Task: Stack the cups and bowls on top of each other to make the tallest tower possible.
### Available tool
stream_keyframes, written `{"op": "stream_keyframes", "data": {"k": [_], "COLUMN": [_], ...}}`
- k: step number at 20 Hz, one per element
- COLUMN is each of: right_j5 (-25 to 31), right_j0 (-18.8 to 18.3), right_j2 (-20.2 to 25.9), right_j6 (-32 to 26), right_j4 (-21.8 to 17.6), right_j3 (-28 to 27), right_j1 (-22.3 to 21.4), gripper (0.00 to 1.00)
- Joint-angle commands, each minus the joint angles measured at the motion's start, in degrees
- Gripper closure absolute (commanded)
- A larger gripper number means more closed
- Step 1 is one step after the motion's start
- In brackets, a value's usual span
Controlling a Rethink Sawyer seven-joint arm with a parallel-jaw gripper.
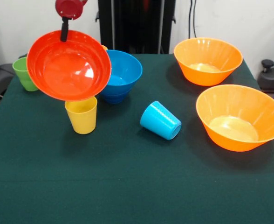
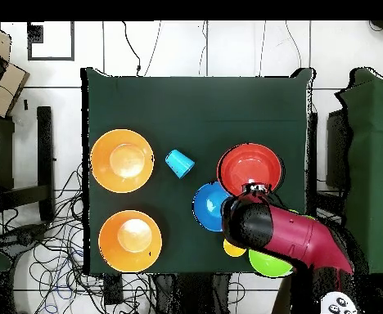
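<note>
My gripper [image 1: 64,36] is shut on the far rim of the wide red-orange bowl [image 1: 68,65] and holds it tilted in the air, its inside facing the camera. From above, the gripper [image 2: 256,190] sits at the red-orange bowl's [image 2: 250,168] edge. Below the bowl stands an upright yellow cup [image 1: 82,115]. To its right, a light blue bowl [image 1: 124,71] rests on a darker blue base [image 1: 113,97]. A light blue cup [image 1: 160,120] lies on its side mid-table. A second yellow cup [image 1: 104,47] peeks out behind the held bowl.
Two large orange bowls [image 1: 208,60] [image 1: 240,117] stand upright on the right side. A green cup [image 1: 23,73] stands at the far left edge of the green table [image 1: 127,186]. My arm [image 2: 285,233] covers part of the blue bowl from above.
</note>
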Motion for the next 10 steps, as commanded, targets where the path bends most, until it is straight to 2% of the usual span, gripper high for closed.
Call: {"op": "stream_keyframes", "data": {"k": [1, 10], "right_j5": [4.05, 3.42], "right_j0": [4.19, 8.28], "right_j2": [-1.34, -4.84], "right_j6": [7.51, 8.26], "right_j4": [4.0, 6.83], "right_j3": [3.51, 4.16], "right_j1": [1.89, 4.11], "gripper": [1.0, 1.0]}}
